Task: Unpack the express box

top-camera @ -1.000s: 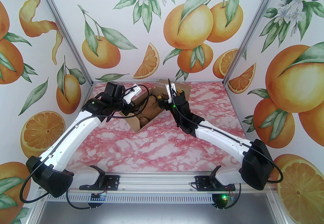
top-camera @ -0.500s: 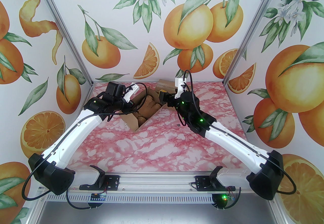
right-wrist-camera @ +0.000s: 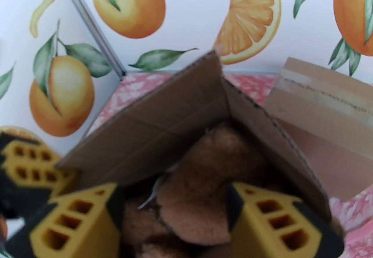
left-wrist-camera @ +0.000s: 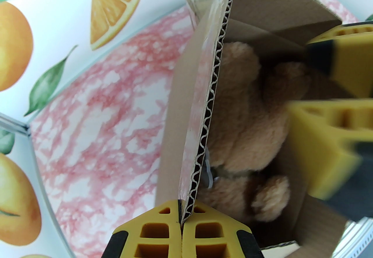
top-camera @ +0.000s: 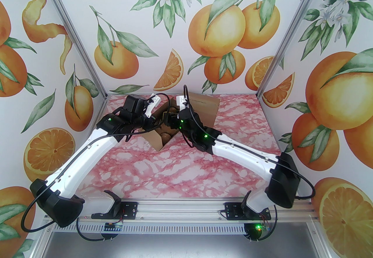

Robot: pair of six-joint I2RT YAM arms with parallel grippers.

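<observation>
Left gripper [left-wrist-camera: 181, 217]: its yellow and black fingers are pressing together on the corrugated edge of a cardboard flap, so it is clamping this flap firmly.
Side flap [left-wrist-camera: 208, 99]: it is standing upright on the left side of the box. It is rising from between the left fingers, with shiny clear tape on its outer face.
Right gripper [right-wrist-camera: 174, 207]: its jaws are standing apart and reaching into the open top of the box. One yellow finger is on each side of a part of the plush toy. I cannot tell whether the pads are already touching the fur.
Light brown plush toy [left-wrist-camera: 247, 123]: it is lying inside the box, below the rim, and is filling most of the inner space. One round paw is pointing toward the near end. In the right wrist view its fur is showing between the two right fingers.
Brown corrugated cardboard box [top-camera: 156, 141]: it is standing open on the far part of the table, turned at an angle to the table edges, between the two wrists.
Second cardboard box: it is standing to the right of the open box, beyond the right wrist, with a strip of tape along its edge.
Pink marbled table [top-camera: 186, 169]: it is carrying the box.
</observation>
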